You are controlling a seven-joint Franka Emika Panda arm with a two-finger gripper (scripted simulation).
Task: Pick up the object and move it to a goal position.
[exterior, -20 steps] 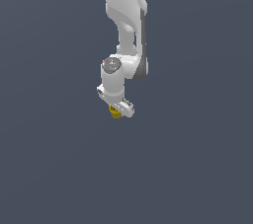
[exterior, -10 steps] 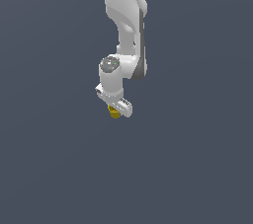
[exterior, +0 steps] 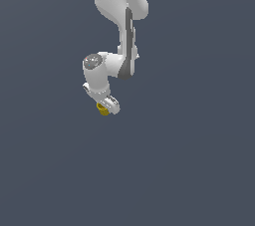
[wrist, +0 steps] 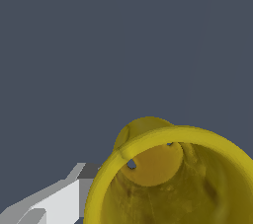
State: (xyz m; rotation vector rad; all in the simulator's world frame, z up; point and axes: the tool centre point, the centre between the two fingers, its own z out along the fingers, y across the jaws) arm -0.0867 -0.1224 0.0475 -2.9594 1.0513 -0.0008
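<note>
Background in both views is a uniform dark slate grey-blue, with no seam, edge, shadow or texture to mark off a surface from a wall; whether the grey under the arm is a floor or table cannot be told. No writing, brand mark or label is legible anywhere on the arm or the object.

Exterior view: white arm (exterior: 119, 11) hangs down from the top edge, with dark grey seams at the joints and a round grey cap on the wrist housing. Gripper (exterior: 105, 106) sits at the lowest end, tilted toward the exterior view's right. The object (exterior: 103, 109), small and yellow, sits right at the gripper tip, partly covered by the white fingers (exterior: 112, 105). It is much smaller than the wrist housing.

Wrist view: the object (wrist: 163, 173) is seen close up, a yellow hollow cup with a thick rounded rim, a mottled inner wall, a paler disc at its bottom and small dark holes beside that disc. One white-and-grey finger (wrist: 59, 201) lies against its outer wall.

Gripper state: jaws closed onto the cup, which is held clear of anything else in view.
</note>
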